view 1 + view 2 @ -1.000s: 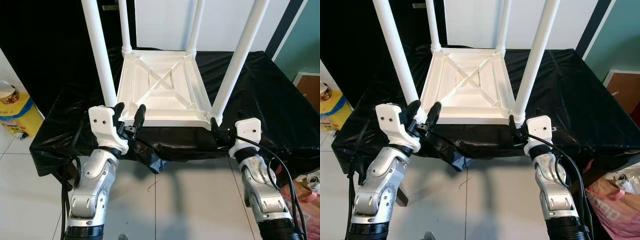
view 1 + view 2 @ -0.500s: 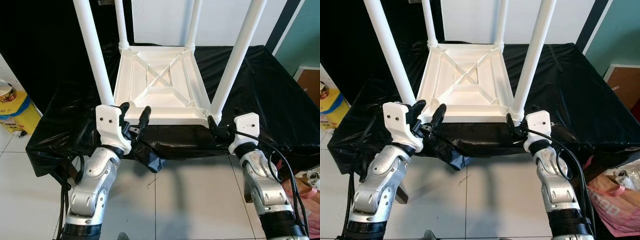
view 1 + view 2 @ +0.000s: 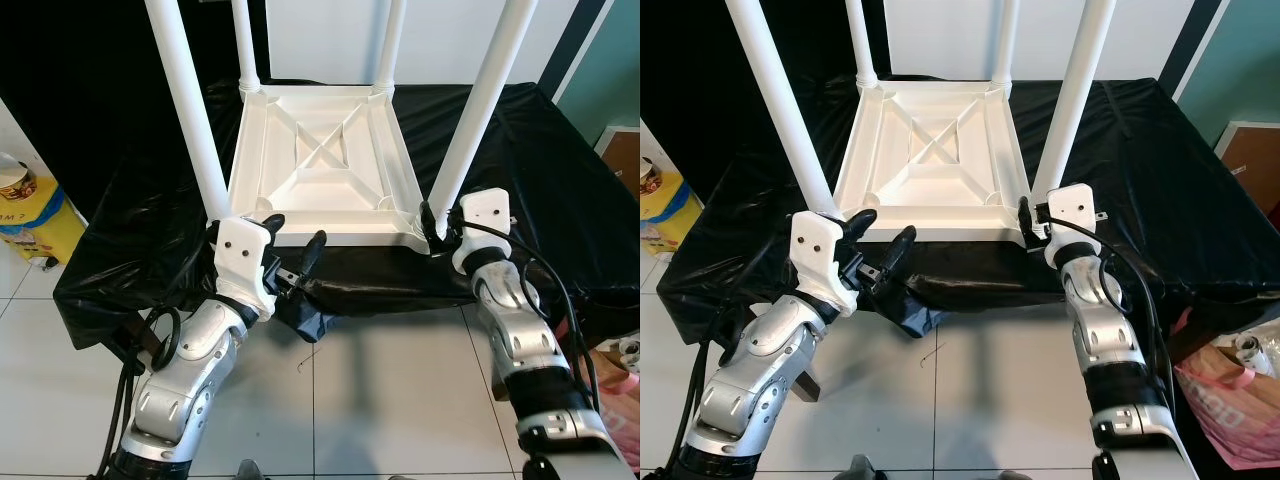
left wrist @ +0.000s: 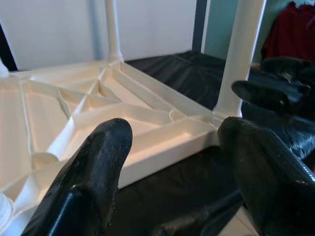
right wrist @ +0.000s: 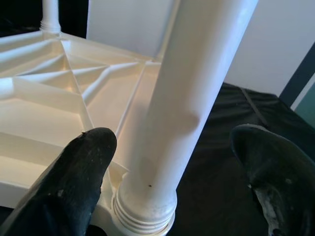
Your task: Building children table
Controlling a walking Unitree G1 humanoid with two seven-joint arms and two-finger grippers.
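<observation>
In the left eye view, a white children's table (image 3: 322, 165) is seen lying upside down on a table covered with black cloth (image 3: 520, 150), its four white legs pointing upward. The left arm is bent at the elbow and raised toward the near left corner of the upturned piece. The left claw (image 3: 292, 235) is held at the front edge beside the near left leg (image 3: 190, 110), its two black fingers spread apart with nothing between them. The right arm is raised likewise, and the right claw (image 3: 432, 225) is set at the base of the near right leg (image 3: 478, 110). A yellow and blue container (image 3: 25, 215) is seen on the white tiled floor (image 3: 380, 400) at the far left.

In the right eye view, the same arrangement is shown, with a pink bag (image 3: 1230, 400) on the floor at the lower right.

In the left wrist view, the two black fingers (image 4: 93, 172) are seen wide apart and clear of the ribbed underside of the tabletop, whose front edge lies beyond them. The black fingers of the other claw are visible by the near right leg.

In the right wrist view, the near right leg (image 5: 192, 98) is seen standing between the two parted fingers (image 5: 81, 177), with a gap on each side; it is straddled but not gripped.
</observation>
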